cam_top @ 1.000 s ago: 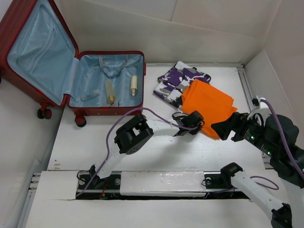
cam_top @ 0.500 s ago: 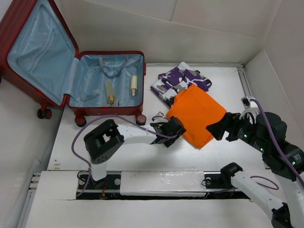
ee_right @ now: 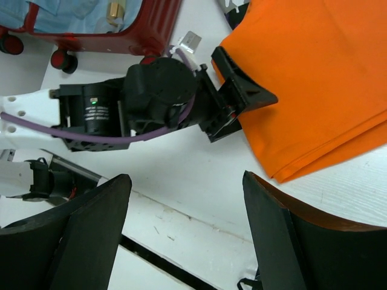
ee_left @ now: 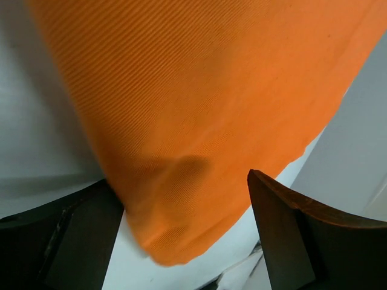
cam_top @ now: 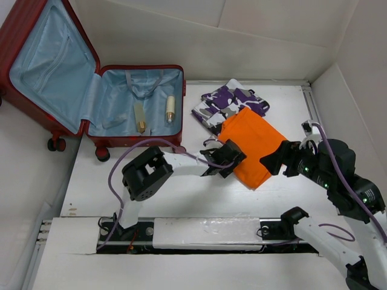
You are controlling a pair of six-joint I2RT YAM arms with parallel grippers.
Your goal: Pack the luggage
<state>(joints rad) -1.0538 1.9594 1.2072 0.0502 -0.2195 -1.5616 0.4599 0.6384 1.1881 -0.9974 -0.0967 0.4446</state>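
Orange cloth (cam_top: 257,145) edge lay unpinched between spread fingers of my left gripper (cam_top: 227,158). Likewise my right gripper (cam_top: 273,162): spread, empty. Best: slide deeper, clamp fold, lift toward luggage (cam_top: 133,142), far left.

Matt orange cloth (ee_left: 199,90) (finely ribbed), smooth white table (cam_top: 109,181)

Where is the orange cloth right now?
In the top view, the folded orange cloth lies on the white table, right of the middle, between the left gripper and the right gripper, right beside the purple patterned cloth.
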